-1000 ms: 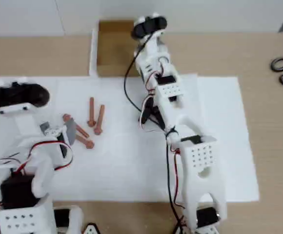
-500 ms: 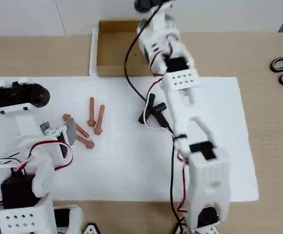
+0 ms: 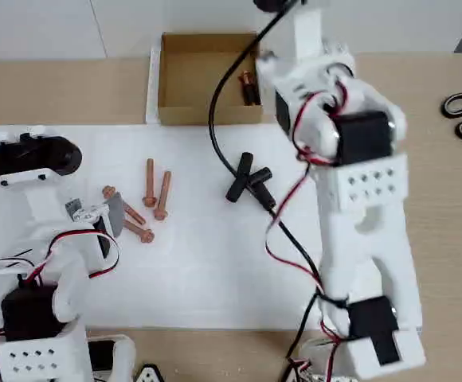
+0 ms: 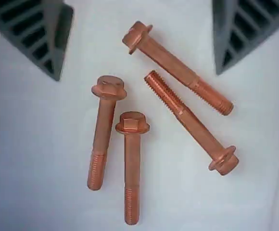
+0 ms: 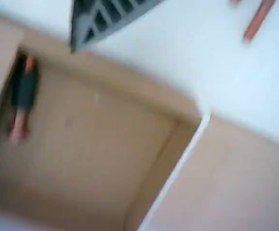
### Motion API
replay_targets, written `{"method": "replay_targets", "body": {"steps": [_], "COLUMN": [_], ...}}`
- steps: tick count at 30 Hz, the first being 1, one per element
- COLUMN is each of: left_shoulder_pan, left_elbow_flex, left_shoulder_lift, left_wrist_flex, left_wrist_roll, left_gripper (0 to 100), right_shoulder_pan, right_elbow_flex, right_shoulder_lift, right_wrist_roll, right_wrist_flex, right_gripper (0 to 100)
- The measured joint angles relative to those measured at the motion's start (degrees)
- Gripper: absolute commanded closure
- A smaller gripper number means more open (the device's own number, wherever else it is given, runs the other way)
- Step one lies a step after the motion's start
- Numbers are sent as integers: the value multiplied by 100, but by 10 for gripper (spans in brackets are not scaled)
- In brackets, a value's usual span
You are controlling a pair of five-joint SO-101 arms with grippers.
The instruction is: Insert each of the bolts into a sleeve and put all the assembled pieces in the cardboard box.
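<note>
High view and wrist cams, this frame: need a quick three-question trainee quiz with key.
1. How many loose bolts lie on the white sheet?
2. True or false: the cardboard box is empty.
3. The left gripper has its jaws: A) shut on a bolt, B) open, over the bolts, C) open, inside the cardboard box.

Key
1. Four.
2. False: one assembled piece lies in it, against a side wall.
3. B.
</note>
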Motion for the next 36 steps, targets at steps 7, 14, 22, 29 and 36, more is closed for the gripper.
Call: {"method": "replay_targets", "body": {"steps": [7,14,22,29,36], "left_shoulder_pan": [0,0,0,0,0], "left_elbow_flex": [0,0,0,0,0], "left_shoulder_lift": [0,0,0,0,0], "left_wrist_flex": [0,0,0,0,0], "left_wrist_roll": [0,0,0,-9,-9], "left_gripper": [801,801,801,801,801], "right_shoulder_pan": [0,-35,-88,-255,-369], "right_elbow_flex": [53,1705,3411,3727,3235], "right_shoulder_lift": [-141,-211,0,1064,2031], "right_wrist_roll": [0,0,0,0,88], "right_wrist_flex": [1521,1565,360,-141,-167], "right_gripper": [772,772,771,771,771]}}
